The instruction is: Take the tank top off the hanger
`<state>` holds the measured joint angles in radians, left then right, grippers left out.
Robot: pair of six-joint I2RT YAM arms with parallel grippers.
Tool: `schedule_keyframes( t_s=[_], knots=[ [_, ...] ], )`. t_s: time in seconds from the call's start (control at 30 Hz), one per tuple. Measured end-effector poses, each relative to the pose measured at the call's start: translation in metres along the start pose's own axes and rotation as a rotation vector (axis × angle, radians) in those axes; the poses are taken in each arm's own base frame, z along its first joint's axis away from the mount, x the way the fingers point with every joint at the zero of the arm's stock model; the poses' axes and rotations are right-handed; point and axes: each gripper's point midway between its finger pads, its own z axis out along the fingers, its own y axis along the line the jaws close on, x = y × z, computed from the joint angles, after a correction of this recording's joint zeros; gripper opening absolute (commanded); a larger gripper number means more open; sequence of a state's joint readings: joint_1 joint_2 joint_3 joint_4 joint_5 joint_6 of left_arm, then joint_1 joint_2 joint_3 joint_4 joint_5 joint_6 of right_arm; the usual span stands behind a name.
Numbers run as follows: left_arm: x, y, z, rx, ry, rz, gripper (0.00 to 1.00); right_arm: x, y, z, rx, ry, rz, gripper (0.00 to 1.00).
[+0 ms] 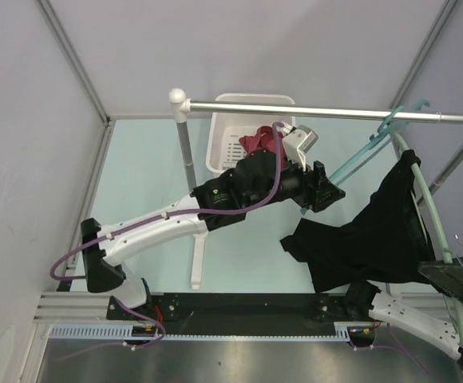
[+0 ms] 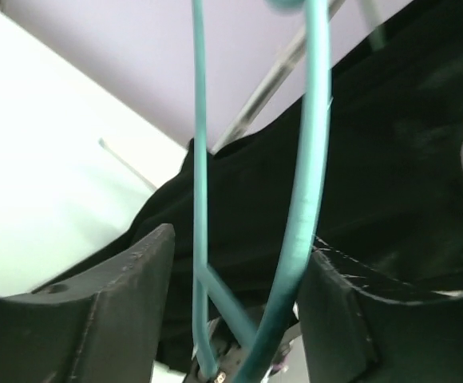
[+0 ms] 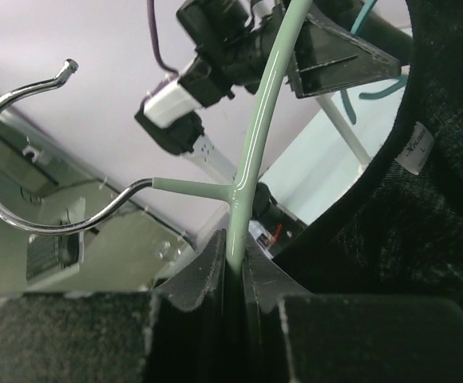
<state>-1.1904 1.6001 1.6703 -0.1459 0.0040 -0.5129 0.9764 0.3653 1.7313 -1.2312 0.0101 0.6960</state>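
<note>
Tank top (image 1: 371, 235) is black, draped over the green hanger (image 3: 266, 104). One strap sits up near the hanger's far end, just below the rail (image 1: 327, 110); the bulk sags down-left between the two arms.

Right gripper (image 3: 233, 254) is clamped tight on the green hanger's neck, just below where the chrome hook (image 3: 12, 152) branches off. Fabric with a white label sits just beside one finger (image 3: 270, 275); can't tell if it touches.

Left gripper (image 2: 235, 311) is wide open, gripping nothing. Two bars of a teal hanger (image 2: 305, 183) run through the gap between its fingers. Thicker bar is close against one finger, contact unclear. Tank top lies behind that gap, past the fingertips, not between them.

Teal hanger is hooked on the rail. White basket (image 1: 223, 144) holding red cloth (image 1: 259, 142) sits behind the left arm.
</note>
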Motion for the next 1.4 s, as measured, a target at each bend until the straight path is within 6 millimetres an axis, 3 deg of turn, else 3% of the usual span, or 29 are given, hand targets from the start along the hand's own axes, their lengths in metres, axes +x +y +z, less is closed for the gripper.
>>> schedule_keyframes(
  t_s=[0.13, 0.27, 0.5, 0.73, 0.87, 0.97, 1.07, 1.2, 1.23, 1.27, 1.4],
  knots=[
    [0.010, 0.001, -0.008, 0.001, 0.034, 0.004, 0.73, 0.009, 0.003, -0.012, -0.036, 0.043, -0.039, 0.00],
    [-0.001, -0.015, -0.025, 0.044, 0.017, 0.021, 0.76, 0.017, 0.008, -0.027, -0.101, 0.069, -0.073, 0.00],
    [-0.024, -0.053, -0.077, 0.142, -0.048, 0.049, 0.78, 0.035, 0.018, -0.055, -0.228, 0.117, -0.099, 0.00],
    [-0.013, -0.050, -0.127, 0.164, -0.043, 0.056, 0.78, 0.065, 0.045, -0.050, -0.340, 0.260, -0.117, 0.00],
    [-0.008, -0.046, -0.160, 0.177, -0.049, 0.056, 0.77, 0.071, 0.077, -0.027, -0.401, 0.304, -0.140, 0.00],
    [-0.009, -0.042, -0.192, 0.180, -0.075, 0.055, 0.75, 0.072, 0.100, 0.009, -0.424, 0.314, -0.161, 0.00],
    [-0.013, -0.037, -0.223, 0.178, -0.120, 0.052, 0.73, 0.071, 0.103, 0.046, -0.406, 0.312, -0.164, 0.00],
    [-0.014, -0.023, -0.264, 0.147, -0.175, 0.036, 0.74, 0.073, 0.077, 0.090, -0.342, 0.322, -0.090, 0.00],
    [-0.013, -0.019, -0.274, 0.138, -0.189, 0.031, 0.78, 0.075, 0.064, 0.102, -0.318, 0.324, -0.054, 0.00],
    [-0.014, -0.016, -0.286, 0.132, -0.211, 0.021, 0.90, 0.077, 0.053, 0.110, -0.298, 0.328, -0.021, 0.00],
    [-0.012, -0.001, -0.312, 0.094, -0.266, -0.016, 0.92, 0.089, 0.009, 0.134, -0.232, 0.358, 0.141, 0.00]
  ],
)
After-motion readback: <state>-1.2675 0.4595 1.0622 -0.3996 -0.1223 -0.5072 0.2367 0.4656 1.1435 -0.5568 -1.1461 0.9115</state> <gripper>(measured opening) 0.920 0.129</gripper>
